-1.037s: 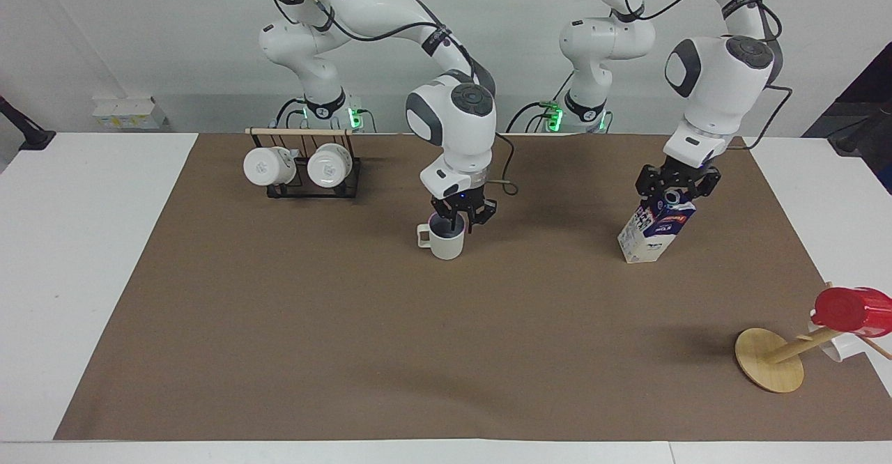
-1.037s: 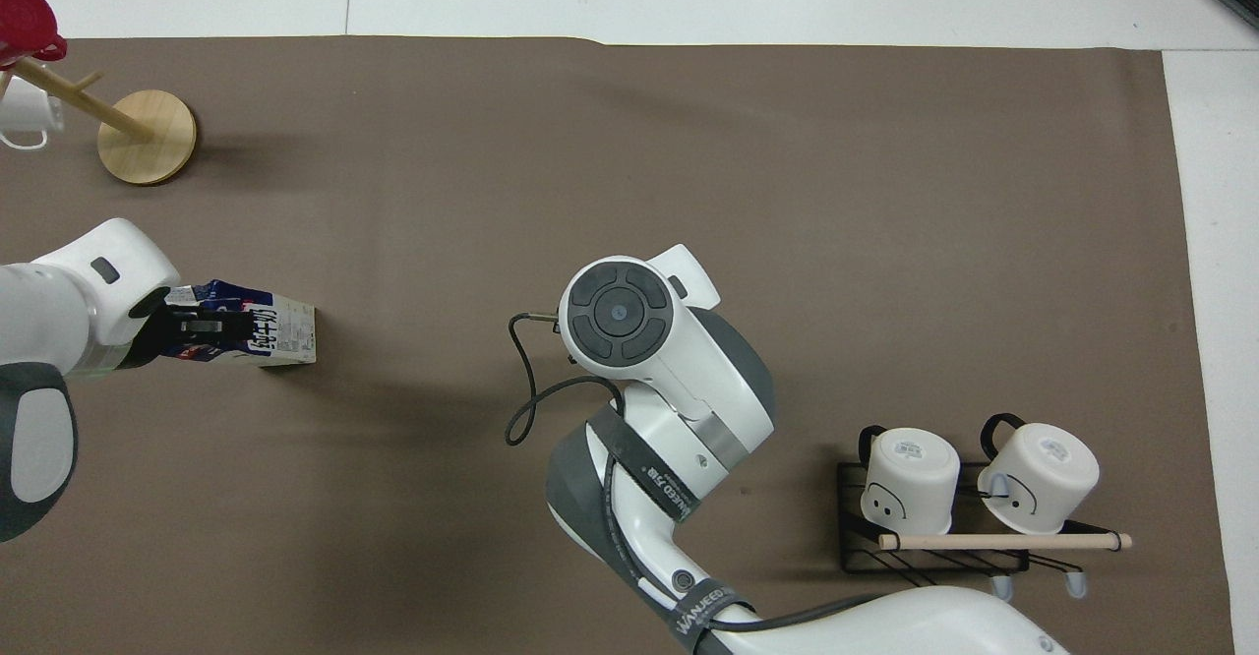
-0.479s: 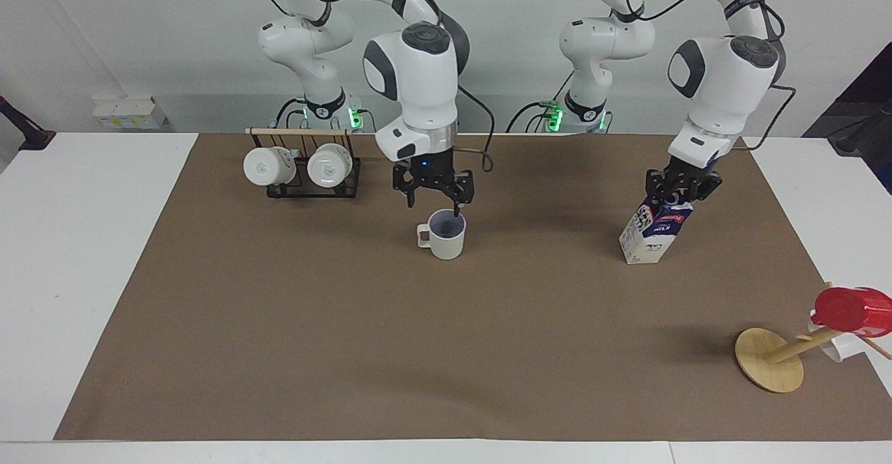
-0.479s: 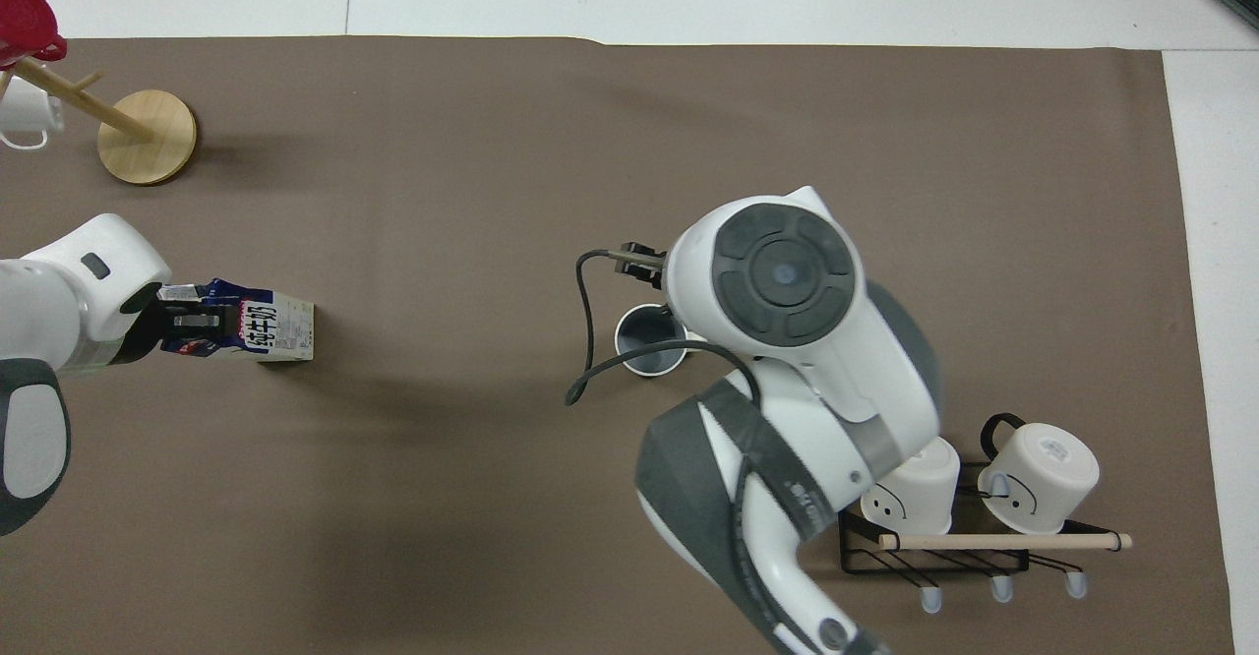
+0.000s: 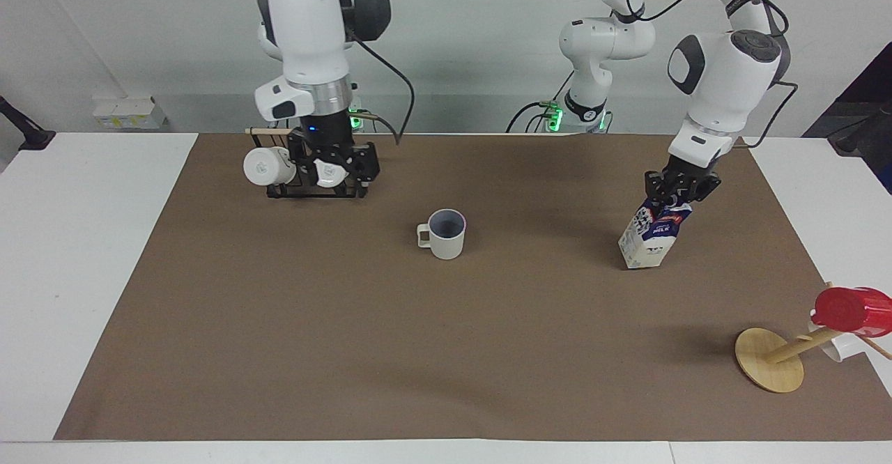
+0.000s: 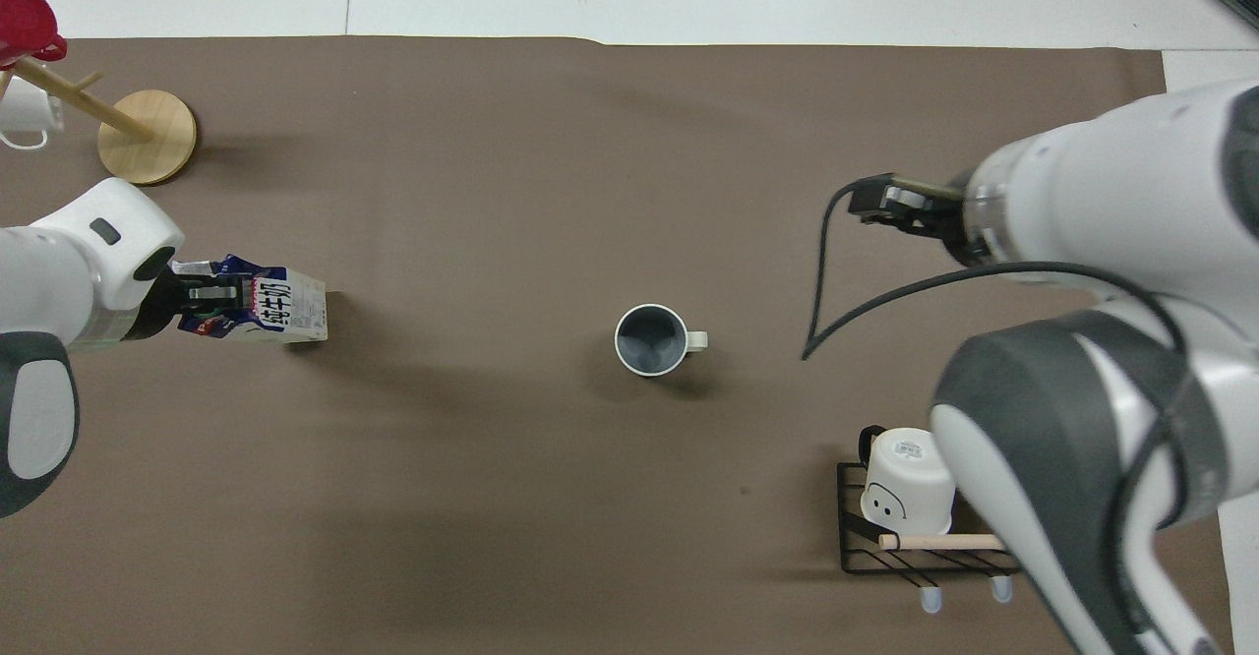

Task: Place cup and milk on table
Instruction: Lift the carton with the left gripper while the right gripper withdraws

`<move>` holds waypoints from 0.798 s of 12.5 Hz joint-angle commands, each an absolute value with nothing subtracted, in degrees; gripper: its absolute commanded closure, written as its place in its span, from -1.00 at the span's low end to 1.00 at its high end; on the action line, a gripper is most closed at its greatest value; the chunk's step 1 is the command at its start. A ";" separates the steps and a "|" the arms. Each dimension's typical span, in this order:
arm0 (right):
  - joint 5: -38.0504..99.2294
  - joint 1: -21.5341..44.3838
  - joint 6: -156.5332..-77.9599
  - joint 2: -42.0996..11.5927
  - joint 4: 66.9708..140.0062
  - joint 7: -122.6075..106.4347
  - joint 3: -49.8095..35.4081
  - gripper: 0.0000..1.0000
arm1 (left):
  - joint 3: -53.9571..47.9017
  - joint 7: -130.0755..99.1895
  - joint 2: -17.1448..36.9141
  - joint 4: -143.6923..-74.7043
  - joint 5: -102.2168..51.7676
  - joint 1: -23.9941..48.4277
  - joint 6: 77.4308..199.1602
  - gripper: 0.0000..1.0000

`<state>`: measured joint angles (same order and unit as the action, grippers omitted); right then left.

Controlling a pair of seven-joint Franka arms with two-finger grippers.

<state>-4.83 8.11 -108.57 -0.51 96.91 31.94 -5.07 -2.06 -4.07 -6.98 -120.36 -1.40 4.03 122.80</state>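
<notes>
The off-white cup (image 5: pixel 446 235) stands upright and alone on the table's brown sheet (image 5: pixel 446 352), its handle toward the right arm's end; it also shows in the overhead view (image 6: pixel 650 339). My right gripper (image 5: pixel 334 171) is open and empty, raised in front of the mug rack. My left gripper (image 5: pixel 679 189) is shut on the gable top of the milk carton (image 5: pixel 651 235). The carton leans, with its lower edge at or just above the sheet. In the overhead view the milk (image 6: pixel 280 301) sticks out from the left gripper (image 6: pixel 202 298).
A black wire rack with a wooden rod (image 5: pixel 306 171) holds two white mugs at the right arm's end, close to the robots. A tilted wooden stand (image 5: pixel 770 359) with a red cup (image 5: pixel 854 311) sits at the left arm's end, farther from the robots.
My right gripper has let go of the cup, risen and swung away. The cup stays put. My left gripper still holds the leaning milk, shifted slightly.
</notes>
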 commanded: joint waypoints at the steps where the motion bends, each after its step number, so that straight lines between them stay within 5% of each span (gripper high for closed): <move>1: -2.99 1.25 -105.74 2.63 98.26 21.39 -5.54 -1.00 | -1.67 -13.68 -4.48 -114.97 -0.70 10.87 119.09 0.19; 10: -3.78 -2.20 -86.24 2.99 87.63 15.30 -5.62 -1.00 | -1.67 -30.93 -2.65 -115.14 -0.97 27.24 122.95 0.19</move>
